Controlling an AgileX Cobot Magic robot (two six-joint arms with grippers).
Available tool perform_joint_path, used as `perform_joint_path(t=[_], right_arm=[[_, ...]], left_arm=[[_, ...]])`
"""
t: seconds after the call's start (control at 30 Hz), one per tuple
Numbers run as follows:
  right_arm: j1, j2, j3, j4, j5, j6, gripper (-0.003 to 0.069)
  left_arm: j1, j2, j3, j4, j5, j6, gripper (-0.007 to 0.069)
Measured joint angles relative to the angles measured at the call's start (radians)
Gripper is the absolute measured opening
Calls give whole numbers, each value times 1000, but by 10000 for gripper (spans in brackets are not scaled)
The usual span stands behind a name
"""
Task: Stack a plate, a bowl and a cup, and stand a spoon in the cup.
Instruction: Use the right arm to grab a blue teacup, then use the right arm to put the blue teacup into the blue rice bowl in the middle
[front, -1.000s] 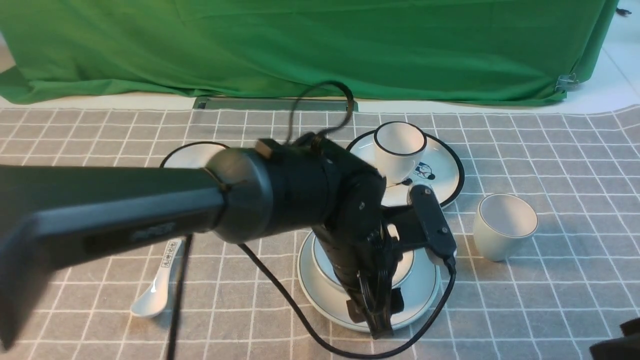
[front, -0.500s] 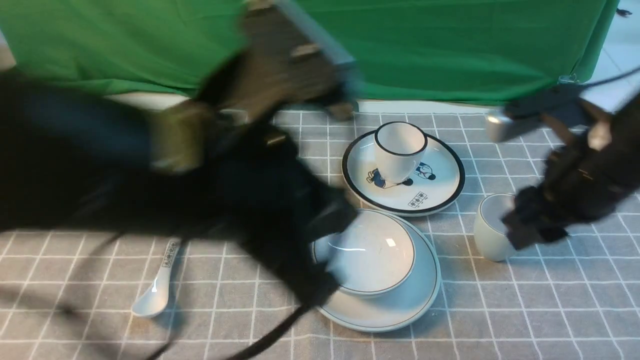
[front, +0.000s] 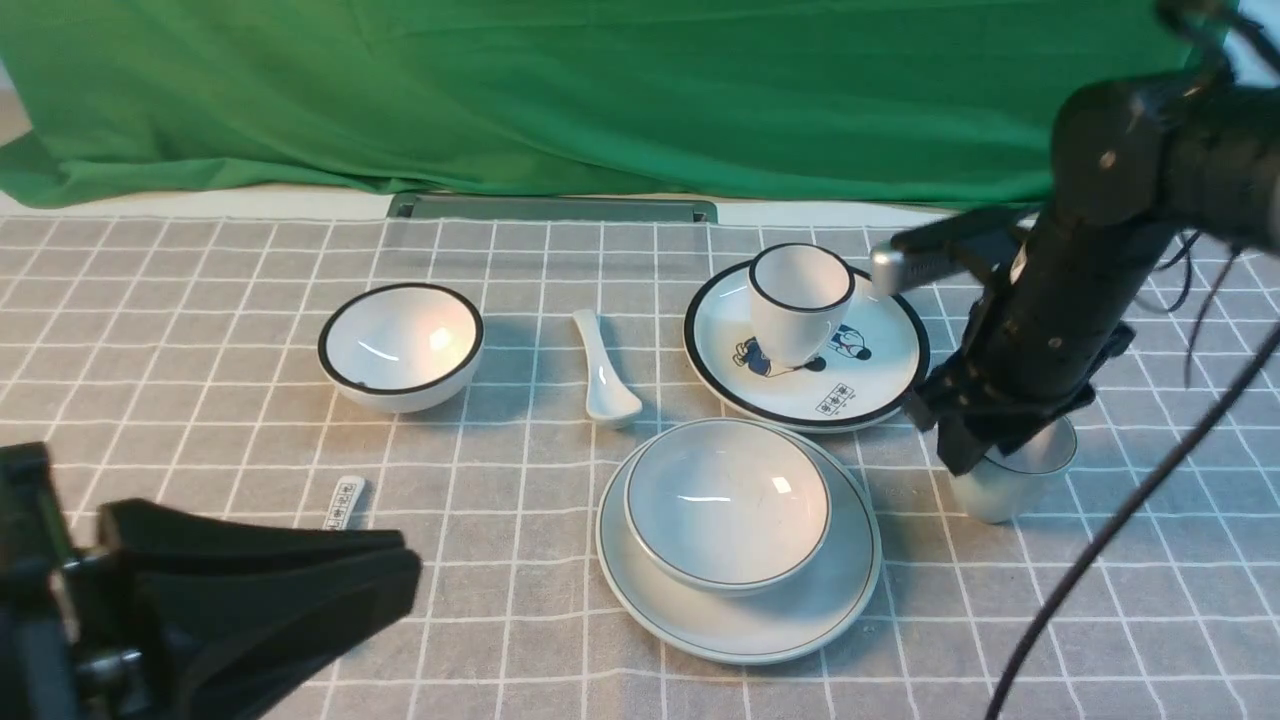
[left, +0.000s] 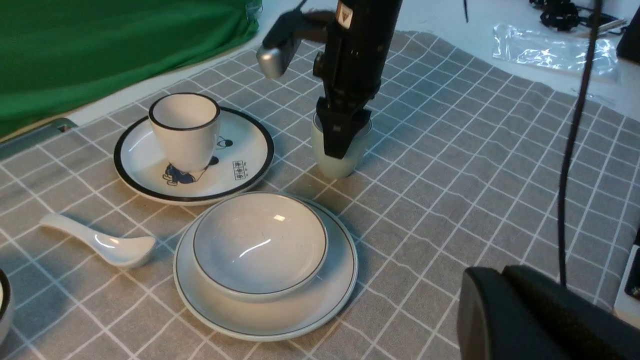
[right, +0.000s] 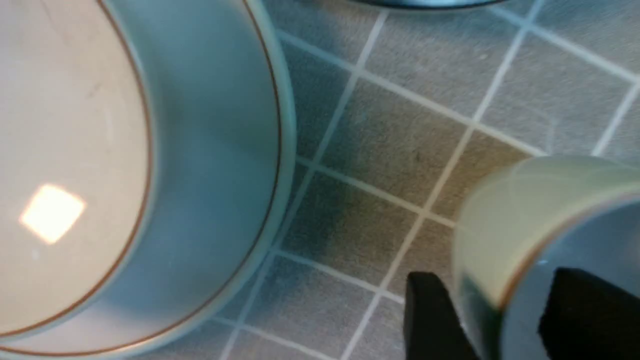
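The bowl (front: 727, 505) sits inside the plate (front: 840, 590) at the front centre. To their right the cup (front: 990, 495) stands upright on the cloth. My right gripper (front: 965, 460) points down over the cup's near-left rim, open, with one finger outside the wall and one inside; in the right wrist view the gripper (right: 505, 320) straddles the cup (right: 520, 205) with a gap on the inner side. The spoon (front: 605, 380) lies behind the plate, bowl end toward me. My left gripper (front: 410, 570) is high at the front left, shut and empty.
A black-rimmed cup (front: 800, 300) stands on a cartoon plate (front: 880, 370) just behind the stack. A black-rimmed bowl (front: 400, 345) sits at the left. A spoon with a marked handle (front: 345, 497) pokes out from behind my left gripper. Green cloth hangs at the back.
My left arm pulled back from over the plate and bowl to the front left, and its gripper shut. My right arm came in and dropped onto the cup's rim.
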Motion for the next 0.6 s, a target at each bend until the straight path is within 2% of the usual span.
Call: perform_joint_path(t=[0.07,0.1,0.17,0.37,0.5,0.57,0.6], right_arm=[[0,16,0,2,0,-8,230],[0,21,0,2,2,-20,161],[0,20,-8,1,16,-27,88],[34,-58,-37,16,89,-22,90],[159,-172,-51,46,89,-15,90],[263,-193,-57,72,87,-15,90],[270,-191,-57,74,87,-15,90]], left_arm=[[0,-13,0,-1,-4,-1,8],[0,-17,0,-1,-4,-1,8],[0,-17,0,-2,-4,-1,10],[0,-18,0,-5,-5,-3,10],[0,-18,0,-4,-5,-3,10],[0,-18,0,0,-6,-3,10],[0,-18,0,0,-6,-3,10]])
